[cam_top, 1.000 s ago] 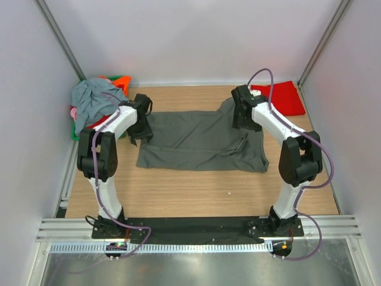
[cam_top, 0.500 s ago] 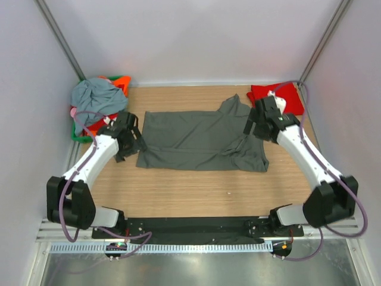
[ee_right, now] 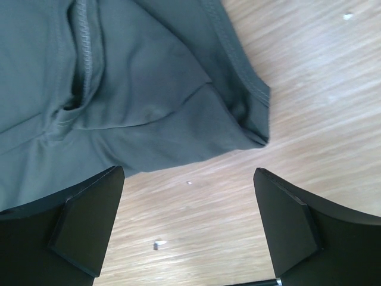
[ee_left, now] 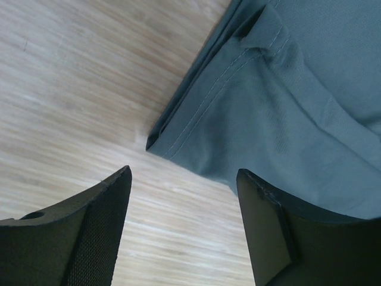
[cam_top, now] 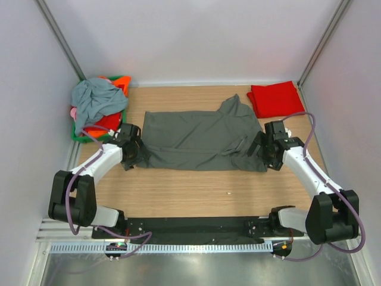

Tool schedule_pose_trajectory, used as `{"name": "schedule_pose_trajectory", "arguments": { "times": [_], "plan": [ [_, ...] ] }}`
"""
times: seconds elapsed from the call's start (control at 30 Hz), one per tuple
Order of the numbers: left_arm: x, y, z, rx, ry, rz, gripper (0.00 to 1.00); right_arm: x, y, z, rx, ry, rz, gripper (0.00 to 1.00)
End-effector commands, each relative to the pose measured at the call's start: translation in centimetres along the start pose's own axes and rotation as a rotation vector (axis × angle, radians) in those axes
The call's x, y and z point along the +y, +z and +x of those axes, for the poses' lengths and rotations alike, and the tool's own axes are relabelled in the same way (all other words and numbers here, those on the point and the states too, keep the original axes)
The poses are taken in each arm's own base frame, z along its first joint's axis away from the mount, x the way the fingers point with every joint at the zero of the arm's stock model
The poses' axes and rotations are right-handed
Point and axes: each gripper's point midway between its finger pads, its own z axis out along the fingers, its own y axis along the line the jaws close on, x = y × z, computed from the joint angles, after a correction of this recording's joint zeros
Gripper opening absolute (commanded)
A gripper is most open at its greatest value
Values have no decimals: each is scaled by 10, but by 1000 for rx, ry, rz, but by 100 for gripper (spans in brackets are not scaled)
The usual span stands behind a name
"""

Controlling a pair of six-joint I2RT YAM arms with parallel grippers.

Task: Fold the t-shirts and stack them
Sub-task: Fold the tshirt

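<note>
Left gripper (ee_left: 184, 179): apart, over near-left corner of charcoal t-shirt (cam_top: 199, 140) | right gripper (ee_right: 187, 179): apart, over near-right corner | red t-shirt (cam_top: 275, 99) folded, set aside | charcoal fold judged unfinished, heap (cam_top: 95, 101) waiting

**Work surface, seen from above.** Your table (cam_top: 196, 190) was light wood, its grain running left to right. Three things lay directly on it.

- **Centre:** the dark charcoal-grey t-shirt (cam_top: 196, 140) was spread flat, one sleeve pointing toward the far edge. In both wrist views its near corners rested on bare wood.
- **Far right corner:** the folded red t-shirt (cam_top: 275, 99) lay just beside that sleeve.
- **Far left corner:** the green basket (cam_top: 75, 134) stood there.

You could also see small white specks (ee_right: 158, 243) on the wood near the grey shirt's right hem.
</note>
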Motion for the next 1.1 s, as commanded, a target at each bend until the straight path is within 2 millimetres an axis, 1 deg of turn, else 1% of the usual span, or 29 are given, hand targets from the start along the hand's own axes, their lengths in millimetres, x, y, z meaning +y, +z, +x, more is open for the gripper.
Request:
{"name": "schedule_pose_trajectory", "arguments": {
  "times": [0.0,0.03,0.1,0.13,0.17,0.2,0.27,0.33,0.37,0.47,0.53,0.67,0.7,0.73,0.8,0.83,0.87,0.9,0.93,0.97,1.0,1.03,1.07],
  "plan": [
    [-6,11,-14,-64,-40,16,67,20,-4,-8,-32,44,-104,96],
    [-4,14,-12,-59,-43,4,65,19,-2,-3,-22,66,-104,96],
    [-2,19,-9,-51,-44,-5,61,15,-4,-4,-50,95,-99,96],
    [-1,20,-7,-46,-44,-7,60,11,-4,-4,-61,106,-84,96],
    [-1,23,-5,-40,-48,-7,59,0,-2,-3,-75,121,-40,96],
    [-1,23,-4,-36,-49,-5,59,-6,-1,-3,-85,131,-23,95],
    [1,26,1,-25,-51,-6,57,-18,4,-1,-85,168,2,91],
    [3,28,2,-22,-54,-10,56,-21,7,0,-83,198,-8,88],
    [4,29,5,-17,-57,-13,56,-27,11,4,-73,216,4,86],
    [6,33,9,-7,-60,-14,54,-29,17,7,-76,243,5,80],
    [7,34,12,1,-67,-19,50,-32,22,9,-72,256,16,78],
    [9,37,16,6,-71,-16,47,-30,33,7,-67,261,22,72],
    [10,38,16,3,-73,-19,45,-31,35,4,-75,267,26,70],
    [10,38,16,3,-71,-19,43,-34,40,5,-63,264,42,67],
    [11,40,16,3,-71,-23,39,-35,45,3,-63,260,43,65],
    [11,41,17,4,-67,-26,36,-42,48,0,-65,285,55,63],
    [12,41,18,5,-67,-31,33,-45,51,1,-58,282,60,58],
    [12,42,18,6,-71,-33,27,-45,52,-2,-67,286,55,55],
    [13,43,17,3,-69,-36,24,-49,54,-4,-69,293,60,51],
    [13,44,17,4,-72,-42,18,-49,56,-6,-69,291,49,41],
    [13,44,17,2,-72,-43,16,-49,57,-6,-66,292,44,36],
    [14,44,16,-3,-74,-48,13,-51,58,-7,-70,299,42,23],
    [14,45,15,-5,-74,-50,8,-49,59,-6,-59,298,25,15]
  ]
}}
